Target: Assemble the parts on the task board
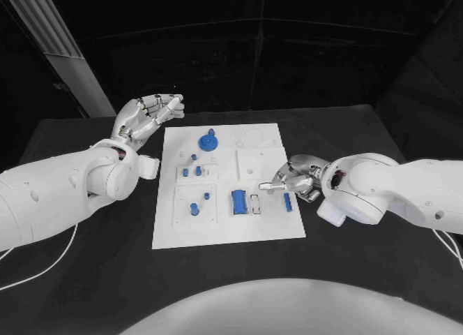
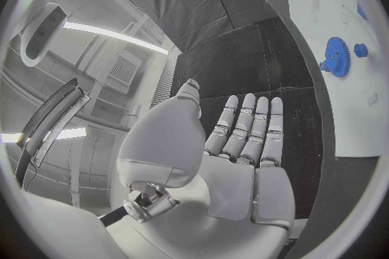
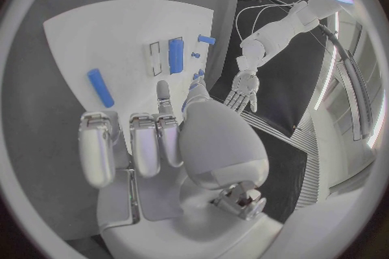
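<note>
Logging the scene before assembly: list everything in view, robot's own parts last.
task board: one, white, middle of the table.
gear: one, blue, far part of the board.
parts: several small, blue, spread over the board's middle and near part; exact count unclear.
table: one, black, under the board.
left hand: one, silver, off the board's far left corner, open, holding nothing.
right hand: one, silver, at the board's right edge, fingers curled; a hold cannot be told.

Lab — black-draped walls, black table (image 1: pixel 392 265), ceiling strip lights (image 2: pixel 113 35)
</note>
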`<state>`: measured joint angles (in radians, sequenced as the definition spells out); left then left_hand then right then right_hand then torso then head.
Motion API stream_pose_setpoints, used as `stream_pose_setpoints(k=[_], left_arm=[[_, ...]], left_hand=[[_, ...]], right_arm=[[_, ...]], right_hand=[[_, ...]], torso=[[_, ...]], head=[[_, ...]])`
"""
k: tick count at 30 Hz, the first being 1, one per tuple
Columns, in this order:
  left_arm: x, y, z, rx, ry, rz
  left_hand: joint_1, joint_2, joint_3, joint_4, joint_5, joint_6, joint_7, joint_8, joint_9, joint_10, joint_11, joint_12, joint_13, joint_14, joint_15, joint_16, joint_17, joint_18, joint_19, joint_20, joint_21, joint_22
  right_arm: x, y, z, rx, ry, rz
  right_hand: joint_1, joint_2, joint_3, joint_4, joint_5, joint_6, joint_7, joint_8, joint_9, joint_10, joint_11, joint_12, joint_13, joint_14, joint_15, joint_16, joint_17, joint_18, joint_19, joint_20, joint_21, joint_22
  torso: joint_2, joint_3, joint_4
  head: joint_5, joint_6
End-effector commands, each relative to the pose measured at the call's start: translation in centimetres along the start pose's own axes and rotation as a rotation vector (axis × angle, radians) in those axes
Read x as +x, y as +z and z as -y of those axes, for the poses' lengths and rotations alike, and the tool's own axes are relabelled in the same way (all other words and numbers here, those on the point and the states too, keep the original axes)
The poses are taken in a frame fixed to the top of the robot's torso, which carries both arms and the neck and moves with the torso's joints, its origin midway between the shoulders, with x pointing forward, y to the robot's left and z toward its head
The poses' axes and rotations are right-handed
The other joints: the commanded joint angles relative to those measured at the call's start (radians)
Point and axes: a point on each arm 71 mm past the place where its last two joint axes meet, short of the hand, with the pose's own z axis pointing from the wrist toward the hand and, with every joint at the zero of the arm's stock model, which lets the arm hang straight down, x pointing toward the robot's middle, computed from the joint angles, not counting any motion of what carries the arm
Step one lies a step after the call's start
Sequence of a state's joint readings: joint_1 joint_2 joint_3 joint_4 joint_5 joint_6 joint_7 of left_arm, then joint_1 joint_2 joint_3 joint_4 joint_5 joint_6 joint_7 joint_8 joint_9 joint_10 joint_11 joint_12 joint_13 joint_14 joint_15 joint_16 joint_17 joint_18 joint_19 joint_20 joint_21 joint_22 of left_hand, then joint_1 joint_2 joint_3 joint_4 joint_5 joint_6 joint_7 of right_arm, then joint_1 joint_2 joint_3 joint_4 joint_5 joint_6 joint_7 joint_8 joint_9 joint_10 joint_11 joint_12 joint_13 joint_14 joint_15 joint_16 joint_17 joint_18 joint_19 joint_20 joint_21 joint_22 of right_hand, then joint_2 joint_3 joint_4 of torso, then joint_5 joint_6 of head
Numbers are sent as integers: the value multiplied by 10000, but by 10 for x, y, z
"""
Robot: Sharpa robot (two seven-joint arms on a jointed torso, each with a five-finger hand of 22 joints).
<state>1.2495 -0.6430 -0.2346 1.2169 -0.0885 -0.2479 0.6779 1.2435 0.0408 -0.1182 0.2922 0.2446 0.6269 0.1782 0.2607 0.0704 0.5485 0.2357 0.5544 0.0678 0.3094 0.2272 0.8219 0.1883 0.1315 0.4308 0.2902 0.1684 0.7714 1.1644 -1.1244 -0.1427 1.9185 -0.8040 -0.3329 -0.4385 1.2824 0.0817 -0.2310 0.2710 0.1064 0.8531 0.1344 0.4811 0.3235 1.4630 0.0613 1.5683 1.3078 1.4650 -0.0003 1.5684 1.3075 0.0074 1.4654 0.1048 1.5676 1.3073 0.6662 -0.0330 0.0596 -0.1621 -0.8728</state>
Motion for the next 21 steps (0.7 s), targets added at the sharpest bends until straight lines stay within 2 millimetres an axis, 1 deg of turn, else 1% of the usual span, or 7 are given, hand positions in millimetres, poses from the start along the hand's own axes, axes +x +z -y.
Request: stream_pose_setpoints(k=[1, 4, 9, 12, 16, 19, 21], left_arm=[[1, 1, 9, 1201, -99, -90], [2, 1, 9, 1201, -105, -104], [2, 1, 8, 1203, -107, -105], [2, 1, 8, 1188, -106, -96], [2, 0, 7, 1184, -102, -87], [2, 0, 7, 1180, -112, -92], [2, 0, 7, 1174, -115, -89]], left_hand=[[5, 124, -45, -4, 40, -36, 947, 66, -14, -57, 13, 47, -14, -65, 24, 43, -17, -184, -20, -1, -64, -9], [6, 124, -46, -4, 41, -37, 947, 68, -14, -57, 13, 49, -13, -64, 24, 46, -19, -184, -19, -1, -64, -9], [9, 125, -49, -4, 42, -39, 947, 71, -14, -59, 12, 51, -13, -61, 24, 50, -22, -184, -19, -1, -65, -10], [10, 126, -50, -4, 43, -40, 947, 72, -14, -59, 12, 53, -13, -60, 24, 53, -23, -184, -19, -1, -65, -10], [12, 127, -52, -5, 44, -42, 948, 74, -14, -61, 13, 55, -13, -59, 24, 57, -26, -184, -20, -1, -66, -10], [14, 129, -53, -5, 45, -44, 947, 76, -14, -61, 13, 57, -13, -58, 24, 60, -29, -185, -20, -1, -67, -11], [15, 130, -54, -5, 46, -45, 947, 77, -14, -61, 13, 58, -13, -57, 24, 61, -30, -185, -20, -1, -67, -11]], right_arm=[[-10, -7, 2, -370, -1324, 779], [-16, -11, 10, 40, -1764, 878], [-22, -16, 21, 702, -2428, 998], [-24, -17, 25, 1097, -3034, 1068], [-24, -14, 27, 1421, -3425, 993], [-22, -10, 26, 1573, -3855, 956], [-21, -8, 25, 1592, -4120, 955]], right_hand=[[133, -12, -81, -14, 569, -236, 34, 216, 140, 1078, 96, 25, 2630, 1058, 74, 24, 2633, -74, 1054, 103, 32, 2635], [108, 32, -140, 97, 989, -389, 39, 481, 287, 1078, 108, 25, 2630, 1058, 84, 24, 2633, -74, 1054, 123, 32, 2635], [-30, 114, -237, 169, 1146, -408, -9, 836, 471, 1078, 73, 25, 2630, 1058, 66, 24, 2633, -74, 1054, 116, 32, 2635], [-269, 92, -388, 179, 1325, -418, -57, 1116, 627, 1078, 29, 25, 2630, 1058, 29, 24, 2633, -74, 1054, 88, 32, 2635], [-341, 95, -431, 185, 1300, -434, -72, 1206, 678, 1078, 16, 25, 2630, 1058, 16, 24, 2633, -74, 1054, 76, 32, 2635], [-400, 130, -451, 192, 1284, -452, -82, 1268, 715, 1078, 5, 25, 2630, 1058, 9, 24, 2633, -74, 1054, 68, 32, 2635], [-415, 145, -454, 192, 1289, -460, -84, 1284, 724, 1078, 3, 25, 2630, 1058, 7, 24, 2633, -74, 1054, 66, 32, 2635]], torso=[[11, -5, 5], [3, -1, -15], [15, 22, -41], [-2, 18, 1], [-2, 0, 5], [13, 21, 10], [15, 21, 1]], head=[[-80, 2], [-156, 2], [-227, 2], [-308, 2], [-356, 2], [-352, 2], [-328, 2]])
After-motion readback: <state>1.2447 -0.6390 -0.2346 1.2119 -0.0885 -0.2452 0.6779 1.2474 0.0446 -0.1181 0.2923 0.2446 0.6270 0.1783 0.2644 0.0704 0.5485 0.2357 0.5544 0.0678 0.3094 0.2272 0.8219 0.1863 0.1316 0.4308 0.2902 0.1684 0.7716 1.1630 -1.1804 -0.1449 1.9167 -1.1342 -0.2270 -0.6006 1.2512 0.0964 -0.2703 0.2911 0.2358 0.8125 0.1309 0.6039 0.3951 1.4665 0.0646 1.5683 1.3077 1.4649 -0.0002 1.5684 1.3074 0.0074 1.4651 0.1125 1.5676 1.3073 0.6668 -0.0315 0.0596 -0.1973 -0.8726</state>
